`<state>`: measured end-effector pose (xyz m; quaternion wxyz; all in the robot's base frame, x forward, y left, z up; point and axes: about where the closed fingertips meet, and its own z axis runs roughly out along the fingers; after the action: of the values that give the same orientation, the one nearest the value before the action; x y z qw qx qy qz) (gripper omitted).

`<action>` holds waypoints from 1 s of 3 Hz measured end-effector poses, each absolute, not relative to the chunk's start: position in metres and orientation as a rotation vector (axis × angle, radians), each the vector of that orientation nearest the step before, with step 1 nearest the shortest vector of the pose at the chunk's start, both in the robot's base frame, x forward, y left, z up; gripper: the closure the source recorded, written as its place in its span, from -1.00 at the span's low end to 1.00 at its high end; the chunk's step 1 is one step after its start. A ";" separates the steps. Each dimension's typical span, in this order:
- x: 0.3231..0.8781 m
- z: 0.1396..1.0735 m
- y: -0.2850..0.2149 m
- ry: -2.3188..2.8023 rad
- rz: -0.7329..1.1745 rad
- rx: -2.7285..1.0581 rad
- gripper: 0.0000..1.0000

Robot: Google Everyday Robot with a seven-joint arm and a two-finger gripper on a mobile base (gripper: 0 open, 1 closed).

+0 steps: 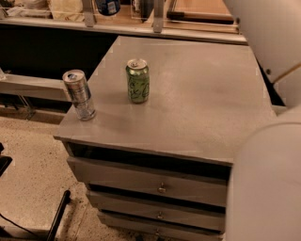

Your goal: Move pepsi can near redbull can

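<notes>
Grey cabinet top (197, 103) holds two of the three cans: green can (138, 81) standing upright towards the back left, and the redbull can (79, 94) just left of the green can and a bit nearer the front, close to the cabinet's left edge, also upright. The pepsi can (107, 6) is off the surface, well behind the green can and slightly to its left, at the very top of the shot over the back rail (155, 19). Only its lower part shows: dark blue body with a white label patch; the top is cropped out, and whether it's tilted I can't say. The gripper, up above and behind the green can, is clamped. Since the can hangs in the air, I'd judge it's being held, but that's inference. The white robot arm (268, 42) fills the side right of the green can. Progress, by my read: the pickup looks done, the carry is mid-way and the placement is not done. The pepsi can is well apart from the redbull can. What's left is to bring it forward and down, left of the green can, set it upright near the redbull can without knocking it, and let go. The redbull can is slim and near the edge, so it would tip easily.
</notes>
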<state>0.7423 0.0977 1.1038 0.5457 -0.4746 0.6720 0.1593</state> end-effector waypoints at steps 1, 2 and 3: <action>0.683 1.141 0.077 1.579 0.345 -1.063 1.00; 0.668 1.115 0.080 1.621 0.336 -1.102 1.00; 0.669 1.112 0.082 1.624 0.339 -1.104 1.00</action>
<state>0.6693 0.0817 1.1119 0.5435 -0.4651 0.6841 0.1426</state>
